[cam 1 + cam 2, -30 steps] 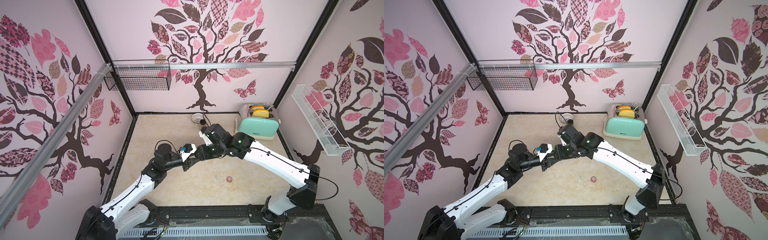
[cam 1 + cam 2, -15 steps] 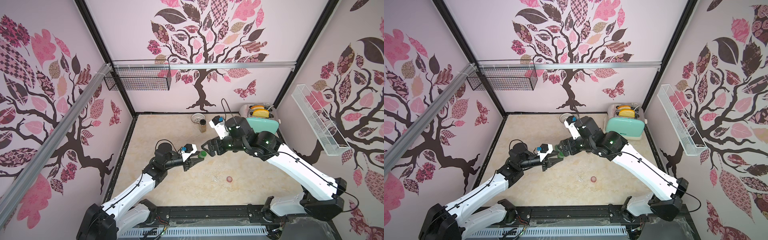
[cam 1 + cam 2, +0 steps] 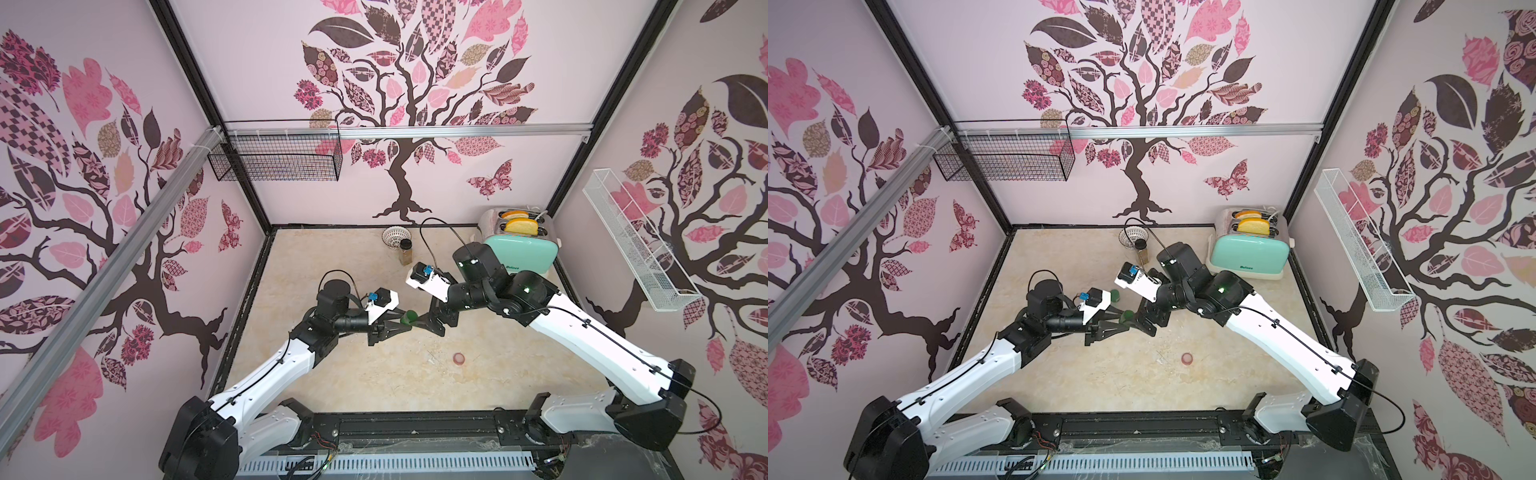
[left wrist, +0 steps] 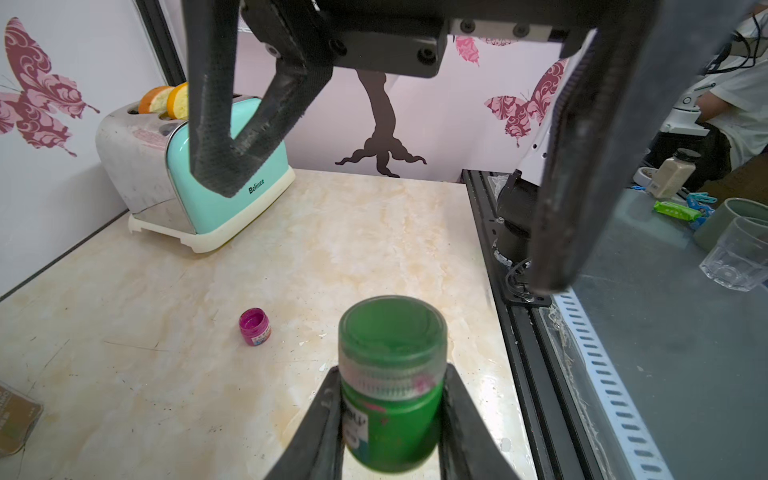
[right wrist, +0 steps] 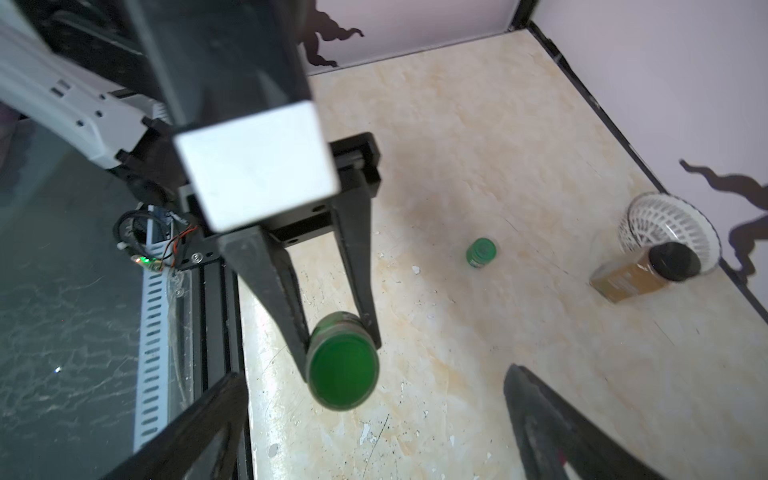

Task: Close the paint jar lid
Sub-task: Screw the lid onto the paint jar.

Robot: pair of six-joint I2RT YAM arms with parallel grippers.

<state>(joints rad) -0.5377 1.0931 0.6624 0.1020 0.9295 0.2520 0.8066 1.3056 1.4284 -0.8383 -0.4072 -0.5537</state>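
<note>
A small green paint jar [image 4: 388,419] is held off the table, roughly upright, and my left gripper [image 4: 390,374] is shut on its body. Its clear ribbed lid [image 4: 390,328] sits on the mouth and faces up toward my right gripper [image 4: 386,232]. That gripper stands wide open just off the lid, touching nothing, one finger on each side. The right wrist view looks at the jar [image 5: 343,365] end-on, between the open right gripper [image 5: 374,378]. Both top views show the jar [image 3: 410,318] [image 3: 1127,316] between the two grippers, above the middle of the table.
A second green jar [image 5: 481,252] [image 3: 1115,296] stands on the table behind the grippers. A pink paint jar [image 3: 459,358] [image 4: 254,326] stands toward the front right. A mint toaster [image 3: 519,249], a brown spice jar [image 3: 405,251] and a white strainer [image 3: 395,236] stand at the back.
My right gripper has opened wide and drawn back from the jar's lid, and its arm has swung to the right. The left gripper has held the jar still.
</note>
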